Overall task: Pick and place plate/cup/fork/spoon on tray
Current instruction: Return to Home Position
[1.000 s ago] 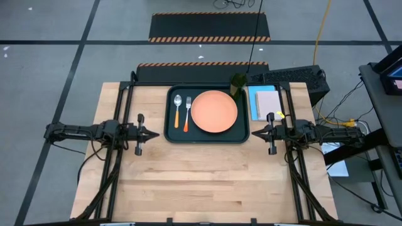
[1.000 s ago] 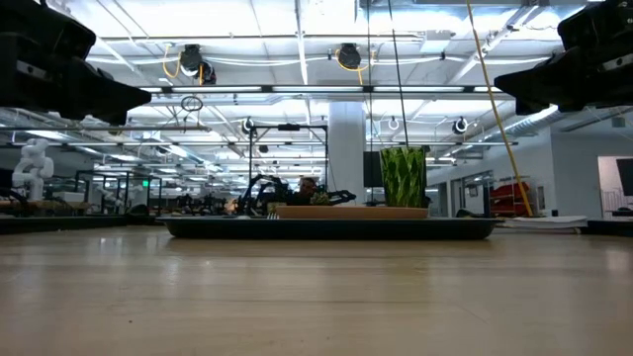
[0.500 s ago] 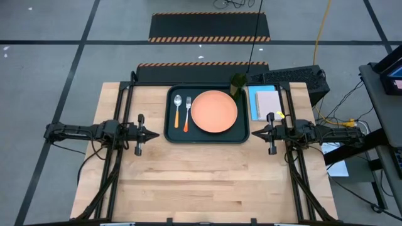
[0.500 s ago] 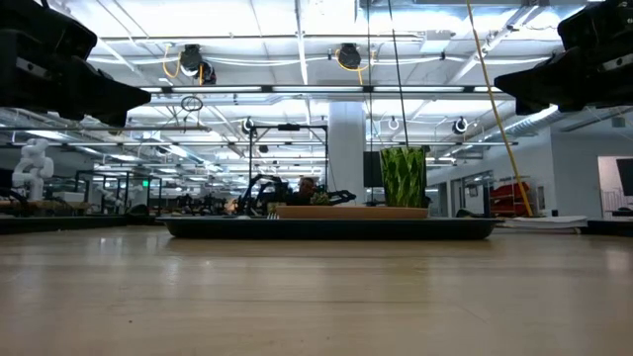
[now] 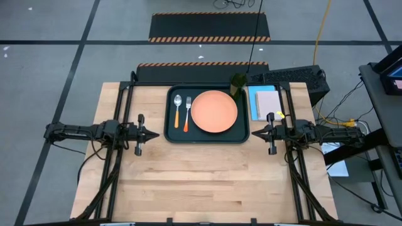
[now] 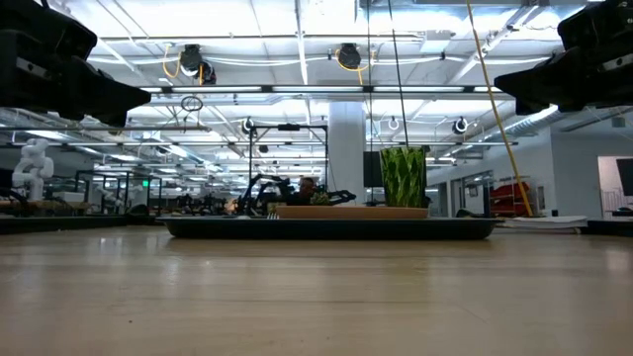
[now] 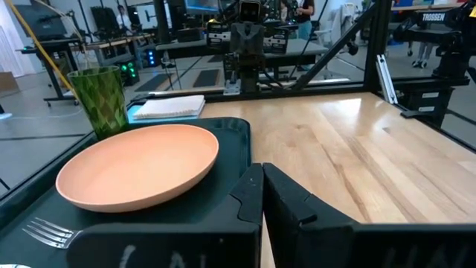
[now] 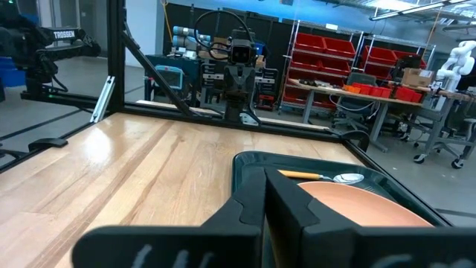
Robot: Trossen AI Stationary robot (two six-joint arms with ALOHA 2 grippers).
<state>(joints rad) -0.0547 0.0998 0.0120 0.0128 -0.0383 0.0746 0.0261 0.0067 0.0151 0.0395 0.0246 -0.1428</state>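
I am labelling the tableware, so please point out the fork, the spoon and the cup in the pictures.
fork (image 5: 188, 119): high view, on its orange handle.
spoon (image 5: 178, 115): high view, on its orange handle.
cup (image 6: 403, 176): low view, on its green side wall.

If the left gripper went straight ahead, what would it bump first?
Probably the right gripper, which points back at it from the other side. The left gripper seems to hang higher than the tray, so it should pass over it, though height is hard to judge.
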